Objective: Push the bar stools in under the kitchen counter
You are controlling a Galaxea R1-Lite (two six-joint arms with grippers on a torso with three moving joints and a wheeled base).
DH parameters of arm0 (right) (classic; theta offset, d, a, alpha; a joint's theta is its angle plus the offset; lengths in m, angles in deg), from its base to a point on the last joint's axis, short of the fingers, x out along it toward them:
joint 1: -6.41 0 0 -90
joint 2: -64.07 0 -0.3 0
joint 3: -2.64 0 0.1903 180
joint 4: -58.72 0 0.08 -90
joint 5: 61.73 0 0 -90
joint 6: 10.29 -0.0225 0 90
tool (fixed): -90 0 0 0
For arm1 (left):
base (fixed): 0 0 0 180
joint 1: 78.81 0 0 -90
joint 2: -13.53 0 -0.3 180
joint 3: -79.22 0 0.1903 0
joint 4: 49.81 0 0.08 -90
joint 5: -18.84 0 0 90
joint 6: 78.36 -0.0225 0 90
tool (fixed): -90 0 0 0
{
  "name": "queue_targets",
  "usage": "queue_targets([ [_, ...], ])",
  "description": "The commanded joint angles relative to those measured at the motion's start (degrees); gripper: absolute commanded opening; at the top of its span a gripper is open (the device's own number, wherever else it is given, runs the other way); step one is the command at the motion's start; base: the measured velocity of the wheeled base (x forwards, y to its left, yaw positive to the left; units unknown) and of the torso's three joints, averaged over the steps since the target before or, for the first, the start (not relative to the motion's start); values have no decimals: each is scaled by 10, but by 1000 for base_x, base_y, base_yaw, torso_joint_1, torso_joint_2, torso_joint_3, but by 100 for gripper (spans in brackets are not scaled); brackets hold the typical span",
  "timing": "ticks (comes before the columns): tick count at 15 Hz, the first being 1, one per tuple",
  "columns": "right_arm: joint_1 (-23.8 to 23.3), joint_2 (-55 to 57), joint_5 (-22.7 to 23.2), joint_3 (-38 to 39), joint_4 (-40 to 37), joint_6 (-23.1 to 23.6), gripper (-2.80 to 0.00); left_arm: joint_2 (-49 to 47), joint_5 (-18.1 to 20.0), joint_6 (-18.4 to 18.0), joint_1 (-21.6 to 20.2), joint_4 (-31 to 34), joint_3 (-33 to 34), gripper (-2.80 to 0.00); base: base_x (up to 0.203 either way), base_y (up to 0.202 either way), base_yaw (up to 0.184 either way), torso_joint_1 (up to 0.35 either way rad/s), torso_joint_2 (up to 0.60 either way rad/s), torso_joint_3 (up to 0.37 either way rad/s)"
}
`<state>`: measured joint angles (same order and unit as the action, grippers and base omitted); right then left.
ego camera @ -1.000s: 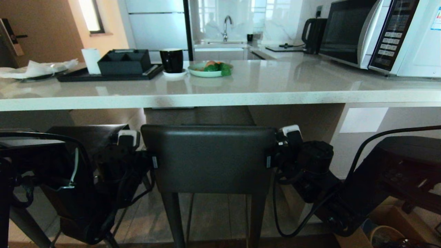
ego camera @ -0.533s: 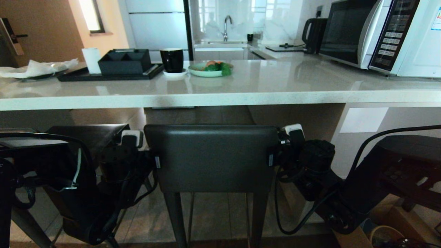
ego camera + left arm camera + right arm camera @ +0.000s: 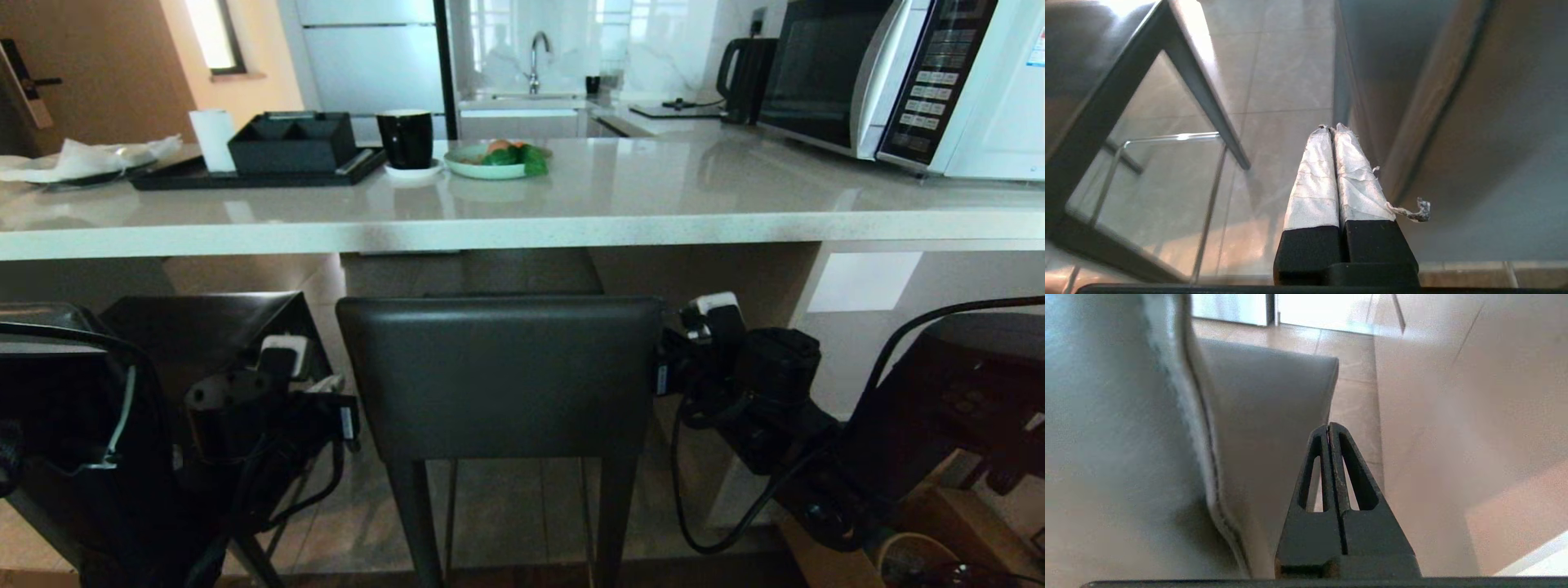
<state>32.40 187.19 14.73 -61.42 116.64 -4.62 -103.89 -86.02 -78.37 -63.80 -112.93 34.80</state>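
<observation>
Below the table [image 3: 522, 220] edge, at 6 o'clock in the head view, the centre bar stool [image 3: 500, 371] stood with its backrest facing the camera; its seat reached under the slab. A second bar stool [image 3: 208, 327] stood at 8 o'clock, partly hidden by the left arm. The left hand [image 3: 1332, 128], fingers pressed together and holding nothing, lay just off the backrest's 9 o'clock edge. The right hand [image 3: 1328, 426], likewise closed and empty, sat beside the 3 o'clock edge. A microwave [image 3: 906, 82] occupied the 2 o'clock corner.
</observation>
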Motion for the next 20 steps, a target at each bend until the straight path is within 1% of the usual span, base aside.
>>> queue_targets([
  [1, -10, -21, -4, 11, 10, -1, -280, 17, -8, 2, -15, -12, 9, -280, 0, 0, 0, 0, 0, 0],
  [3, -35, -33, -4, 26, 19, -1, -280, 30, -5, 6, -37, -12, 12, -280, 0, 0, 0, 0, 0, 0],
  [4, -48, -46, -3, 44, 21, -2, -280, 47, 3, 8, -50, -12, 21, -280, 0, 0, 0, 0, 0, 0],
  [6, -61, -78, -1, 96, 23, -17, -280, 84, 30, 11, -64, -12, 75, -280, 0, 0, 0, 0, 0, 0],
  [8, -64, -117, 0, 169, 23, -40, -280, 140, 41, 18, -65, -12, 137, -280, 0, 0, 0, 0, 0, 0],
  [10, -64, -167, -2, 250, 21, -47, -280, 209, 39, 19, -72, -12, 177, -280, 0, 0, 0, 0, 0, 0],
  [12, -66, -245, -12, 326, 21, -51, -280, 303, 34, 19, -94, 0, 197, -280, 0, 0, 0, 0, 0, 0],
  [14, -82, -331, -23, 371, 18, -52, -280, 421, 37, 16, -119, 67, 202, -280, 0, 0, 0, 0, 0, 0],
  [15, -97, -373, -26, 384, 9, -47, -280, 482, 39, 13, -126, 113, 200, -280, 0, 0, 0, 0, 0, 0],
  [16, -115, -421, -28, 391, -8, -39, -280, 550, 40, 9, -131, 172, 193, -280, 0, 0, 0, 0, 0, 0],
  [18, -138, -520, -29, 388, -66, -12, -280, 686, 41, 5, -138, 320, 159, -280, 0, 0, 0, 0, 0, 0],
  [19, -143, -577, -30, 379, -111, 2, -280, 758, 42, 3, -140, 421, 131, -280, 0, 0, 0, 0, 0, 0],
  [20, -147, -636, -30, 363, -169, 13, -280, 822, 43, 3, -142, 540, 96, -280, 0, 0, 0, 0, 0, 0],
])
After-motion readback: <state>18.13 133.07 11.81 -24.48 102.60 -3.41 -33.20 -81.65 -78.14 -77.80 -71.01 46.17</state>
